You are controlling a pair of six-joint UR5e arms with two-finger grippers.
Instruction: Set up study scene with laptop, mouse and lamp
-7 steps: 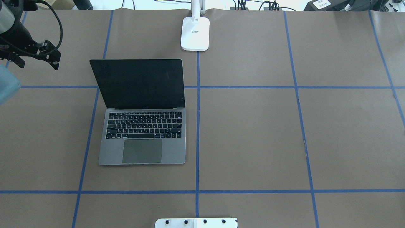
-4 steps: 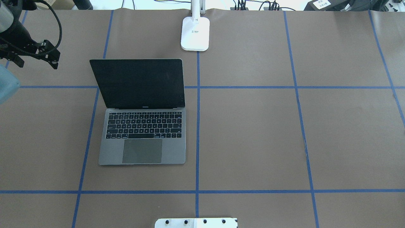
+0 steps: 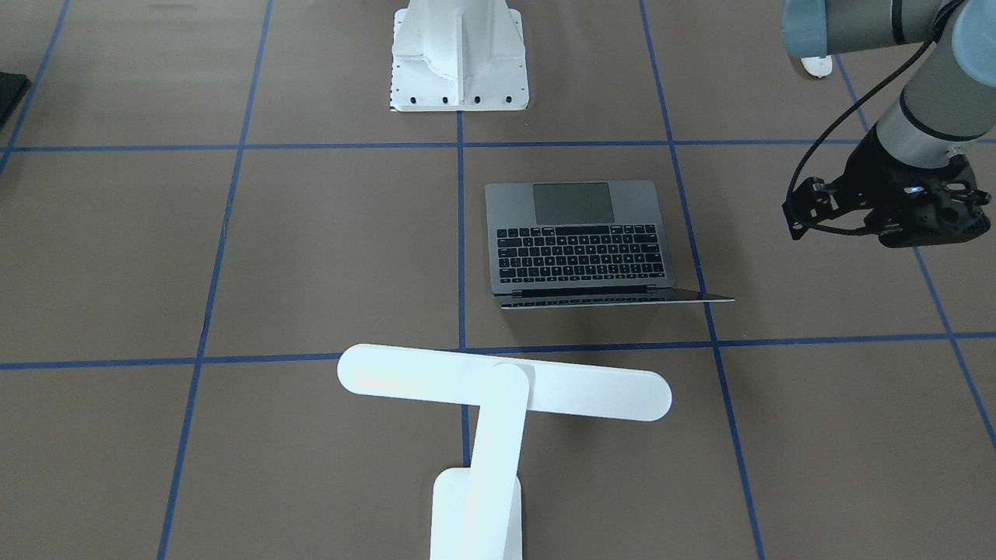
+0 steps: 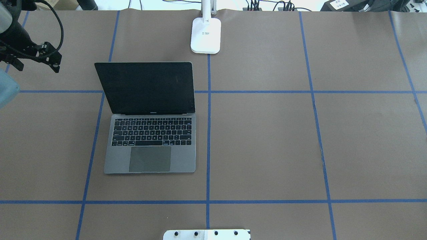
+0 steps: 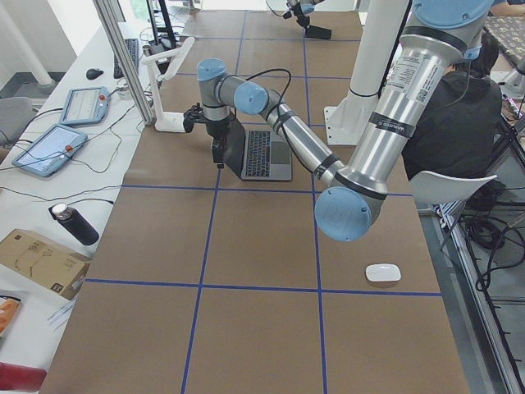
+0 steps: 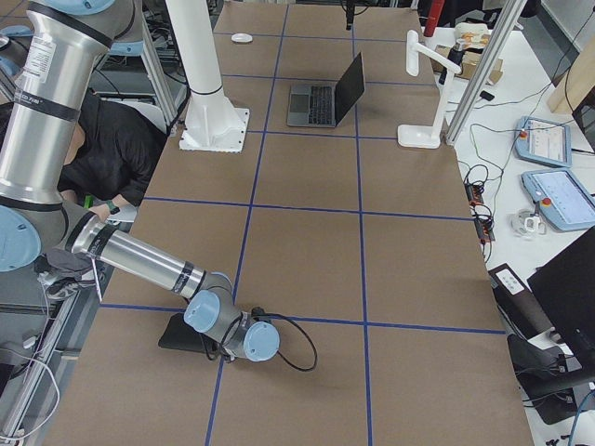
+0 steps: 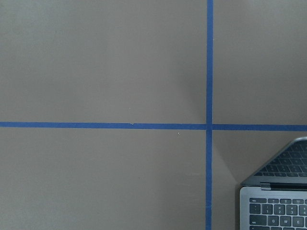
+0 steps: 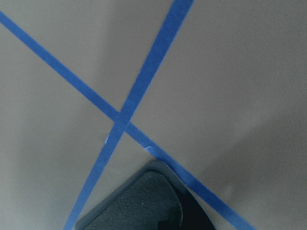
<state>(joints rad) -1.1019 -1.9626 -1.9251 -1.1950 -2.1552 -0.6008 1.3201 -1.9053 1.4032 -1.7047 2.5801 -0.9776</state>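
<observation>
Your space-grey metal laptop (image 4: pixel 150 156) sits open on the brown paper-covered table (image 4: pixel 267 140). Its keyboard faces the robot and its dark screen is tilted back. It lies just to the robot's left of the centre blue tape line (image 4: pixel 208 140).

The white T-shaped desk lamp (image 3: pixel 504 386) stands at the table's far edge on that same line. Its long bar head hangs above the table beyond the laptop's lid, apart from it.

The small glossy white oval mouse (image 5: pixel 383 272) lies well apart from both, on the robot's side near the table's left end.

The left gripper (image 5: pixel 216 153) hangs pointing down above the table, off the left edge of the laptop's screen. Its jaws are apart. Its wrist camera shows bare table, a tape crossing and the laptop's hinge corner.

The right gripper (image 6: pixel 212 346) is low at the table's right end, over a flat black square pad (image 6: pixel 178 333). Only the side view shows it, so you cannot tell its state.
</observation>
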